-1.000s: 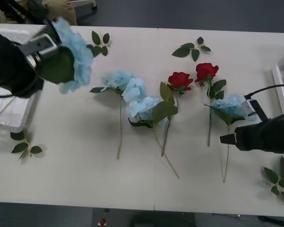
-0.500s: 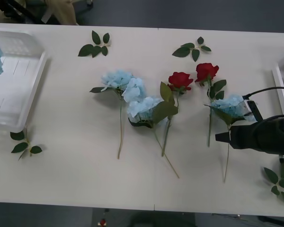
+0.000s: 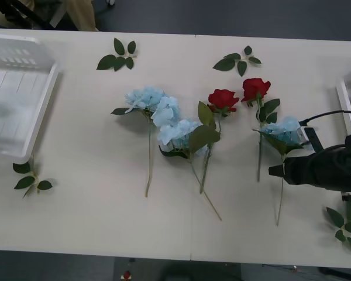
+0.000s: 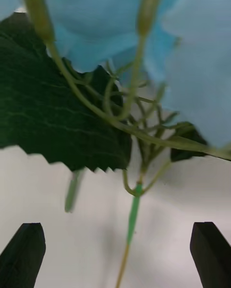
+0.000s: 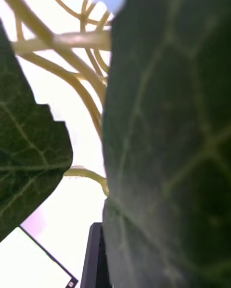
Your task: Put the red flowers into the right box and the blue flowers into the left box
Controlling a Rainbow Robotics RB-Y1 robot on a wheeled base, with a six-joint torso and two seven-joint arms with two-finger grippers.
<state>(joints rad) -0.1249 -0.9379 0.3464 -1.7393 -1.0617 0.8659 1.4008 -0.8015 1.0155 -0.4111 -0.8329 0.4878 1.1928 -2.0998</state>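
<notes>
Right wrist view: right gripper (image 4: 115, 254) spread around a blue flower's stem (image 4: 133, 216) near the table's right edge; closing comes next. Left gripper's state: closed.

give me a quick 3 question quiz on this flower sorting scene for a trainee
1. True or false: the right gripper has its fingers open on either side of a blue flower's stem.
2. How many red flowers lie on the table between the two boxes?
3. Multiple choice: where does the left box sit in the front view? A) at the table's near edge in the middle B) at the far left of the table C) beside the right arm

Key
1. True: the two black fingertips stand apart, with the thin stem between them and the blue flower just ahead.
2. Two red flowers, side by side, right of centre.
3. B
</notes>
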